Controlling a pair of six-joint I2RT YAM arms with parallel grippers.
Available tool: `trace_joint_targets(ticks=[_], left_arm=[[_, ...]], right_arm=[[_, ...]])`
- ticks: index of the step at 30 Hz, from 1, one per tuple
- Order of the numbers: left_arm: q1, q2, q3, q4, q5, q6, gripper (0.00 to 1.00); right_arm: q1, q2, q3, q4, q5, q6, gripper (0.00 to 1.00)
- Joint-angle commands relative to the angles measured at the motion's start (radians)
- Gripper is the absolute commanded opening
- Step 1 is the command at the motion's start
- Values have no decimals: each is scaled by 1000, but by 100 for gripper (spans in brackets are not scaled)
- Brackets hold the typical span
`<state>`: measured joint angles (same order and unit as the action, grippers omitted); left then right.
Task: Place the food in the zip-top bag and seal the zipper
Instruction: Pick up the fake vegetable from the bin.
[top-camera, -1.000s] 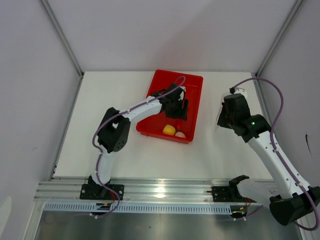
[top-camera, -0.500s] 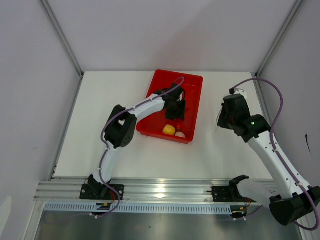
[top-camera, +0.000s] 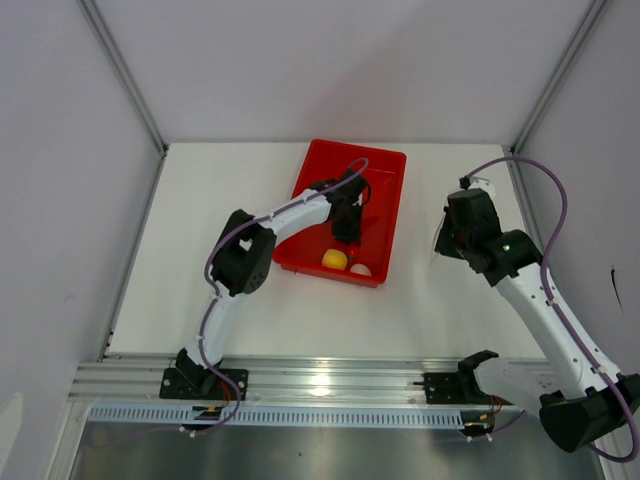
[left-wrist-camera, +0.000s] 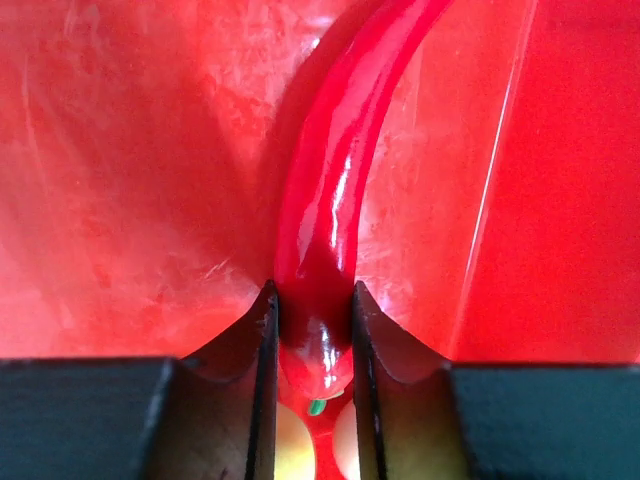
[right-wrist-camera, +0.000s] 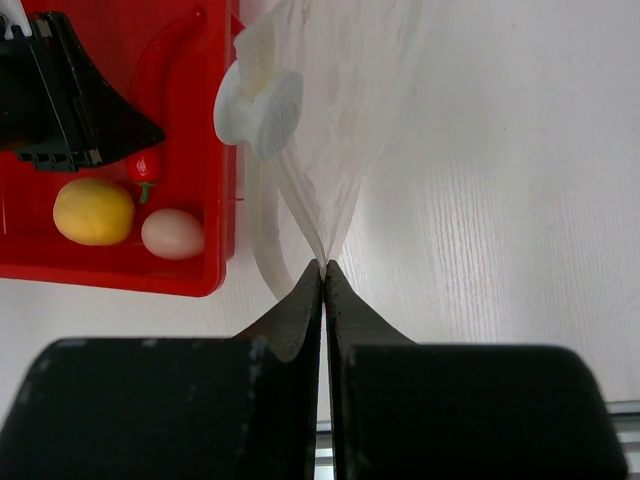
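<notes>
- Food for this task lies in the red tray (top-camera: 386, 166) at mid-table. A yellow fruit (top-camera: 335, 259) and a pale egg-shaped ball (top-camera: 360, 269) sit side by side at the tray's near edge. The chili pepper (left-wrist-camera: 322, 210) lies just beyond them.
- Left gripper (left-wrist-camera: 312, 300) reaches down into the tray. Its two fingers press on either side of the pepper's stem end, so we judge it clamped on the pepper, which rests on the tray floor.
- We judge the step in hand to be picking up the first food; the bag looks empty.
- The next move calls for a lift clear of the tray wall, then a carry rightward to the bag. Held near one end, the slim glossy pepper could swing or slip.
- Right gripper (right-wrist-camera: 324, 265), well right of the tray, is pinched tight on a fold of the zip-top bag (right-wrist-camera: 345, 110).
- Only the left wrist view shows fingers touching the pepper; from above, the gripper hides it.
- Only the right wrist view shows the clear film plainly. We cannot make out the zipper or an open mouth.
</notes>
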<state>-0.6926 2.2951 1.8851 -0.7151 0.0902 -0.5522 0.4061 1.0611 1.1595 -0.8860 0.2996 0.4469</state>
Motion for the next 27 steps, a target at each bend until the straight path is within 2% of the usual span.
trace_joint_targets(ticks=[1, 5, 14, 21, 27], left_arm=[[-1, -14, 11, 19, 25, 1, 11], [1, -55, 9, 43, 54, 1, 1], [-7, -218, 49, 9, 62, -5, 1], [-73, -419, -109, 11, 26, 21, 1], [-189, -641, -354, 51, -33, 23, 0]], right_arm=[[5, -13, -1, -14, 33, 30, 0], [0, -12, -9, -10, 41, 30, 0], [-36, 20, 31, -34, 53, 16, 0], [-56, 89, 104, -50, 42, -57, 0], [-70, 83, 94, -36, -22, -45, 0]])
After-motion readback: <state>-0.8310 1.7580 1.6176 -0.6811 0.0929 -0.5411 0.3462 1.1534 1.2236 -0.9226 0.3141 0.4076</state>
